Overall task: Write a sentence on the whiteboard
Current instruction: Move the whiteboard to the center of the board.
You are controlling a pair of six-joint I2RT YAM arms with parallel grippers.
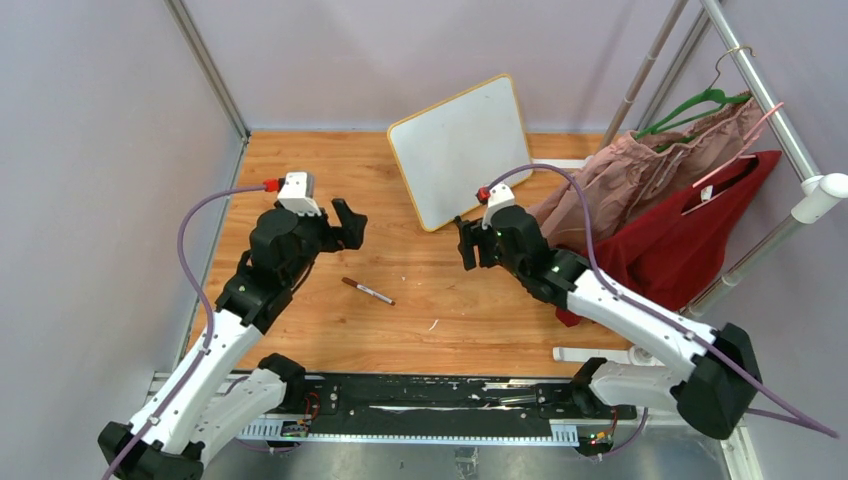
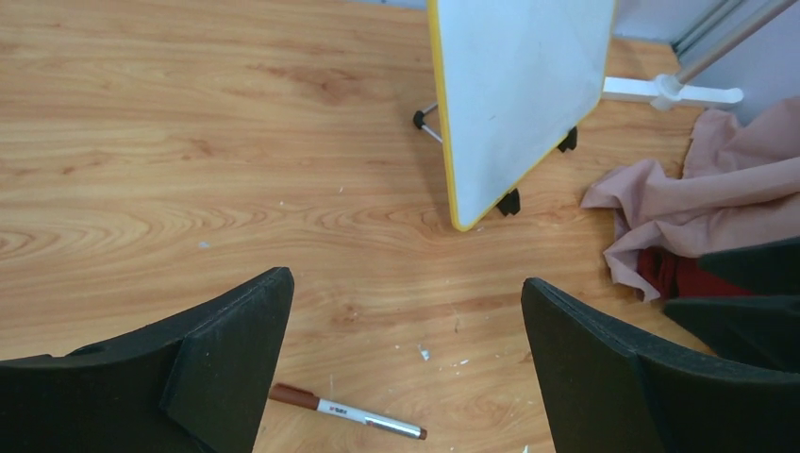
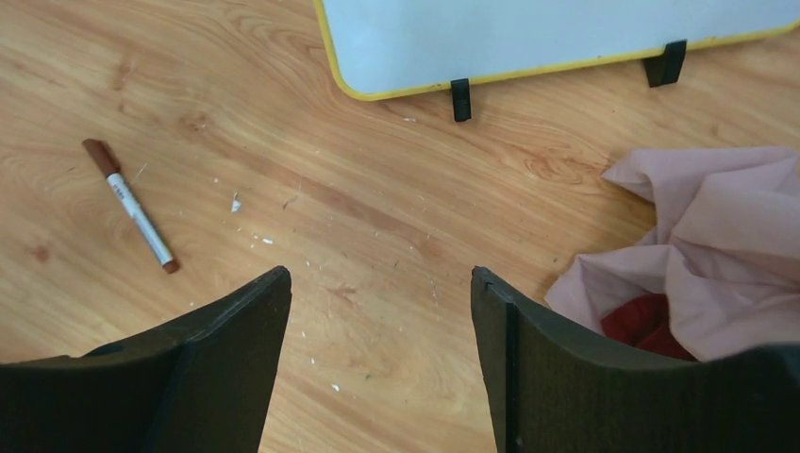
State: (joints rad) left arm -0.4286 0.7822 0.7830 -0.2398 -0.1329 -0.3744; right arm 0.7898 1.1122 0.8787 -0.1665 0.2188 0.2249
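Note:
The whiteboard (image 1: 460, 150) stands tilted at the back middle of the wooden table, with a yellow frame and small black feet. Its surface is blank; no sentence shows on it in any view. It also shows in the left wrist view (image 2: 519, 85) and the right wrist view (image 3: 528, 38). A marker (image 1: 368, 291) with a brown cap lies flat on the table between the arms, seen also from the left wrist (image 2: 344, 412) and the right wrist (image 3: 132, 208). My left gripper (image 1: 342, 228) (image 2: 406, 280) is open and empty above the table, left of the marker. My right gripper (image 1: 468, 246) (image 3: 379, 274) is open and empty near the board's lower corner.
Pink cloth (image 1: 640, 170) and red cloth (image 1: 690, 240) hang from a metal rack (image 1: 770, 110) at the right and spill onto the table, close to my right arm. The rack's white foot (image 2: 670, 92) lies behind the board. Purple walls close in the left and back.

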